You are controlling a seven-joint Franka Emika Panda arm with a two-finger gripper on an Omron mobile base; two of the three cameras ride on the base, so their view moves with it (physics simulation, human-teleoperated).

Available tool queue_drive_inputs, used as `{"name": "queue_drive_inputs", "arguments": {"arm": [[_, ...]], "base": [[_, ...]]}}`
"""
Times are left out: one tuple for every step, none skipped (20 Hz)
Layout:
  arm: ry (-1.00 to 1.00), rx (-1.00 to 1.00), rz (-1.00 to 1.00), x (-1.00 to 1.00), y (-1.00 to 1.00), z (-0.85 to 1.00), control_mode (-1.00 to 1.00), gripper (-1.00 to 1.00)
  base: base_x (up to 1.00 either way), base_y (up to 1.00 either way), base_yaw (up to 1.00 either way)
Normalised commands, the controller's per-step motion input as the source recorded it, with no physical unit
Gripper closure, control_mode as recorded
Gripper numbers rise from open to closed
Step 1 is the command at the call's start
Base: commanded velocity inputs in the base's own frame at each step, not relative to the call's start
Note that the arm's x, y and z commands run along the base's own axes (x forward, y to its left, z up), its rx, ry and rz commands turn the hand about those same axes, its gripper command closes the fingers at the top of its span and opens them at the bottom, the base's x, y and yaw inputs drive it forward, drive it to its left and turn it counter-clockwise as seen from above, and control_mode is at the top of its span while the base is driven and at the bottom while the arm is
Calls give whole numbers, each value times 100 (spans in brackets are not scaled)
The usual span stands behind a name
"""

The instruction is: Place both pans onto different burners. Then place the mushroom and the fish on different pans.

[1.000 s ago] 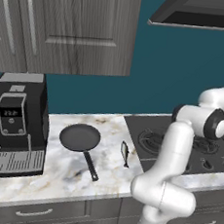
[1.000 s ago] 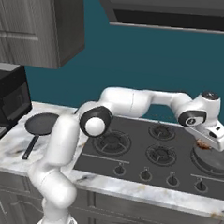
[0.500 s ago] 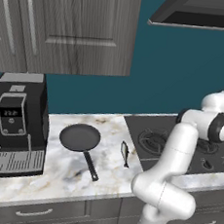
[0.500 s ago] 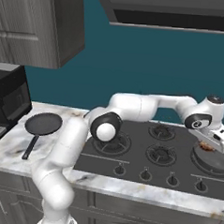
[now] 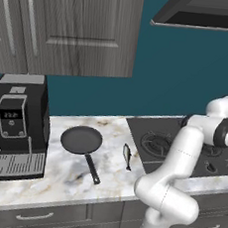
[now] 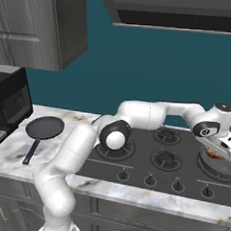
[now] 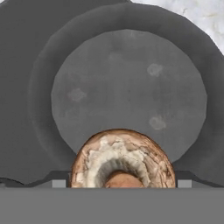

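Note:
My gripper hangs at the cooktop's far right, shut on the mushroom, just above a dark pan that sits on the right burner. In the hand view the brown mushroom sits between the two fingertips of the gripper, with the round pan right below it. The other pan lies on the marble counter left of the stove, handle toward the front; it is also in the right base view as the pan. The slim fish lies on the counter between that pan and the cooktop.
A black coffee machine stands at the counter's left end. Free burners lie left of the gripper, with a row of knobs along the cooktop's front. My arm reaches across the cooktop. A hood hangs overhead.
The gripper has carried the mushroom a little further right and lower, over the right-hand pan. The counter pan and the fish have not moved.

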Motion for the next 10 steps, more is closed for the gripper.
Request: {"name": "queue_drive_inputs", "arguments": {"arm": [[0,0,0,14,-11,-23,-100,100],[0,0,0,16,-11,-25,-100,100],[0,0,0,16,-11,-24,-100,100],[0,0,0,16,-11,-21,-100,100],[0,0,0,17,-11,-14,-100,100],[0,0,0,17,-11,-12,-100,100],[0,0,0,19,-11,-14,-100,100],[0,0,-1,21,-9,-24,-100,100],[0,0,0,20,-10,-21,-100,100],[0,0,0,16,-11,-21,-100,100]], "base": [[0,0,0],[0,0,0],[0,0,0],[0,0,0],[0,0,0],[0,0,0],[0,0,0],[0,0,0],[0,0,0],[0,0,0]]}}
